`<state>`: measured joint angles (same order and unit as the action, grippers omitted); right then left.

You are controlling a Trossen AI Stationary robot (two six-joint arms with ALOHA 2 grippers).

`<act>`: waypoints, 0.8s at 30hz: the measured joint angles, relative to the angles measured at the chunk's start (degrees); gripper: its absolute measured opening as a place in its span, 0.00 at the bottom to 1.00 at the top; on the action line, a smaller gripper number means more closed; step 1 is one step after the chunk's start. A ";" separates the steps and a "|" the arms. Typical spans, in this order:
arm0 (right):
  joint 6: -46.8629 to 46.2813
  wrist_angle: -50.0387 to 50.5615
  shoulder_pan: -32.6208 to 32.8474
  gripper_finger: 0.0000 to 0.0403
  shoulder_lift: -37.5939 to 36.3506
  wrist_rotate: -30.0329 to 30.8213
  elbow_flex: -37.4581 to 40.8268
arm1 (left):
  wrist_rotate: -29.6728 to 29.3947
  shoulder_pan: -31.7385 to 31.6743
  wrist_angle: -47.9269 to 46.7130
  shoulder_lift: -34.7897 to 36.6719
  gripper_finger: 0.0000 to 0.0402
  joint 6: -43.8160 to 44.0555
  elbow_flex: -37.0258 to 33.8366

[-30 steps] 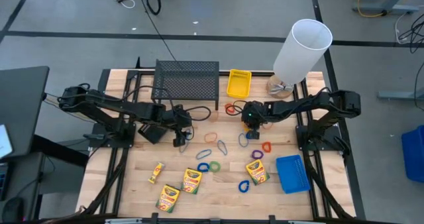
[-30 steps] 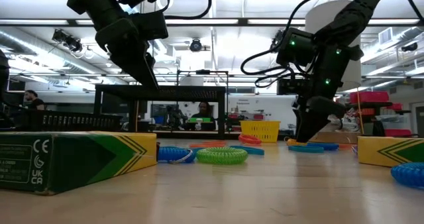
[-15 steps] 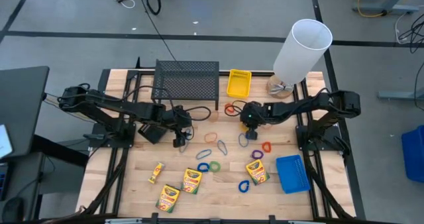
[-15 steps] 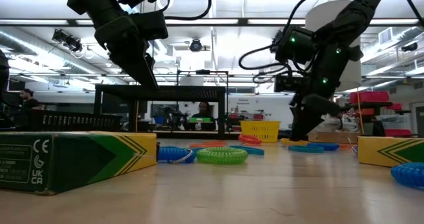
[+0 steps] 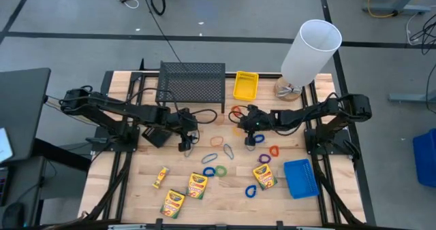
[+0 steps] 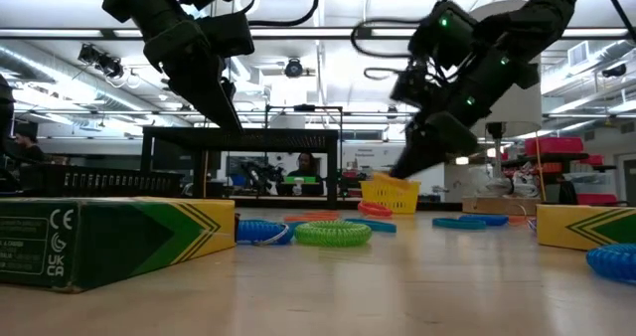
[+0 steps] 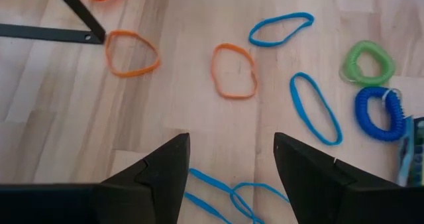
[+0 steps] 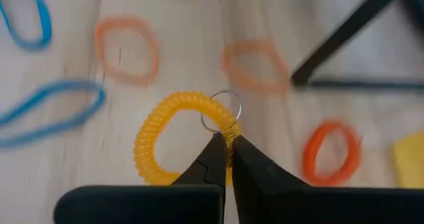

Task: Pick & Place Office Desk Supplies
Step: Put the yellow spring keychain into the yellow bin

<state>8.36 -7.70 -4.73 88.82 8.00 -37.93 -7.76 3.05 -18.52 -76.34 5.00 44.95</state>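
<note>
- The right gripper (image 8: 225, 159) has its jaws closed on a yellow coil loop (image 8: 173, 138), pinching it beside the small metal ring (image 8: 222, 111) that hangs from the coil.
- In the low view the right gripper (image 6: 412, 157) is raised above the wooden surface (image 6: 397, 276) with the yellow coil loop (image 6: 390, 187) dangling from its tip, in front of the yellow bin (image 6: 393, 197).
- From above, the right gripper (image 5: 246, 123) is near the middle of the surface, just below the yellow bin (image 5: 246, 86) and beside the black wire-mesh rack (image 5: 191, 84).
- The left gripper (image 7: 228, 177) hangs over thin loops with its jaws open and nothing between them; an orange band (image 7: 233, 70) and a blue band (image 7: 315, 109) lie ahead of it.
- In the high view the left gripper (image 5: 185, 144) is left of centre, below the rack.
- Crayon boxes (image 5: 197, 185) lie toward the front edge, and a blue bin (image 5: 300, 177) sits at the front right.
- A green coil loop (image 6: 333, 234) and a blue coil loop (image 6: 262, 232) rest touching each other on the surface.
- A tall white cylinder (image 5: 311, 51) stands at the far right corner.
</note>
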 joint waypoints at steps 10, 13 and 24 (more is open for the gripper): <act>8.34 -19.90 -0.06 0.02 -0.07 11.00 -0.02 | 0.34 0.00 0.14 0.01 0.55 -0.08 0.00; 9.16 -20.11 -1.15 0.02 -0.07 15.12 -0.02 | 0.34 0.00 0.19 0.00 0.55 -0.08 0.00; 12.96 -18.26 -8.34 0.02 -0.07 29.73 -0.04 | 0.32 0.00 1.12 0.02 0.55 -0.08 0.00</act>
<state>21.32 -25.96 -13.07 88.75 37.73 -37.98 -7.44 3.05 -17.39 -76.31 4.93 44.95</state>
